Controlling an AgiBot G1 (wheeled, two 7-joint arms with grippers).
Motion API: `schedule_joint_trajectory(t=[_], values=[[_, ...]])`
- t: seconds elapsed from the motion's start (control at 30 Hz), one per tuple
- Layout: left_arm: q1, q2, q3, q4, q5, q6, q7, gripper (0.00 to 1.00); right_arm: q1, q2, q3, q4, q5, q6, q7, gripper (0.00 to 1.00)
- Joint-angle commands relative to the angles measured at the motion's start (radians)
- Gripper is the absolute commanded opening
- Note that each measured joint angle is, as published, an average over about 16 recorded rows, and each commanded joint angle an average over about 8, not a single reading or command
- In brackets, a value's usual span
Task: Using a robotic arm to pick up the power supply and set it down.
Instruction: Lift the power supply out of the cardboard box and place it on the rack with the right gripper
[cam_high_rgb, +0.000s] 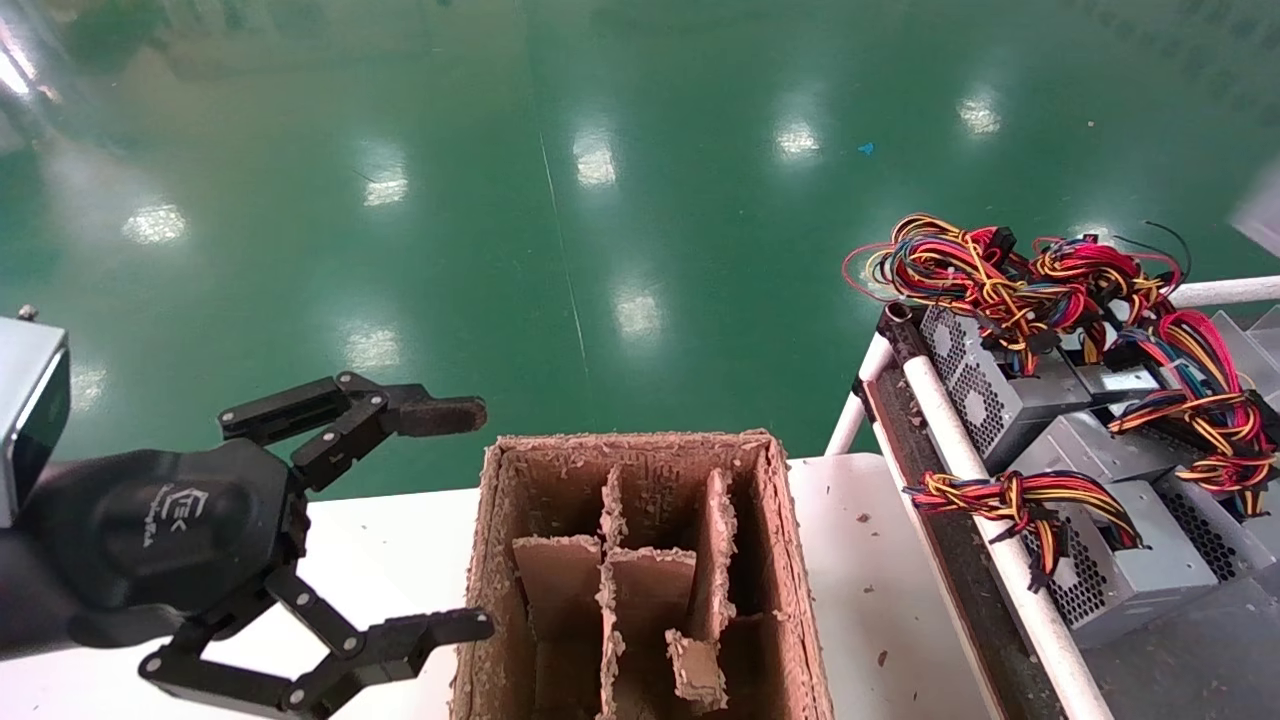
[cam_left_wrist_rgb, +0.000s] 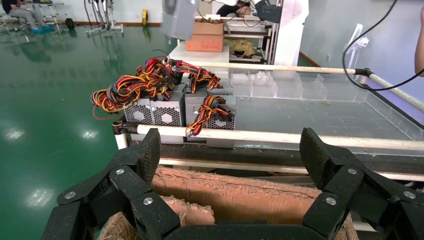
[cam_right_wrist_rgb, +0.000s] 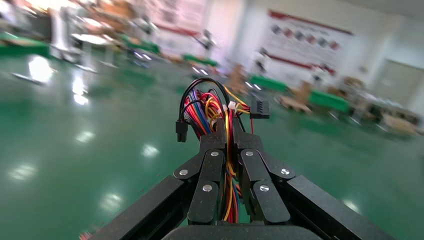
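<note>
In the right wrist view my right gripper (cam_right_wrist_rgb: 229, 129) is shut on a bundle of red, yellow, orange, blue and black wires (cam_right_wrist_rgb: 210, 106). It is held over the green floor. These are power supply wires with black plugs; the grey box they belong to is hidden below the fingers. The head view does not show this gripper. My left gripper (cam_high_rgb: 478, 520) (cam_left_wrist_rgb: 231, 150) is open and holds nothing. It hovers beside the left wall of a brown cardboard box (cam_high_rgb: 640, 560) on the white table (cam_high_rgb: 880, 560).
Right of the table a white-railed rack (cam_high_rgb: 960, 450) holds several grey power supplies (cam_high_rgb: 1130, 565) (cam_left_wrist_rgb: 165, 112) with bushy wires; the nearest has a banded bundle (cam_high_rgb: 1010, 495) over the rail. The cardboard box has torn dividers. Green floor lies beyond.
</note>
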Motion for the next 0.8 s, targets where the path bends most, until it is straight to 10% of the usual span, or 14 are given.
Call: schedule_joint_trajectory(t=[0.03, 0.8], values=[[0.0, 0.0, 0.0, 0.0, 0.0, 0.0, 0.0, 1.0, 0.005, 0.032, 0.002, -0.057, -0.016, -0.012, -0.03, 0.0], [0.0, 0.0, 0.0, 0.0, 0.0, 0.0, 0.0, 1.0, -0.232, 0.113, -0.014, -0.582, -0.012, -0.324, -0.324, 0.0]])
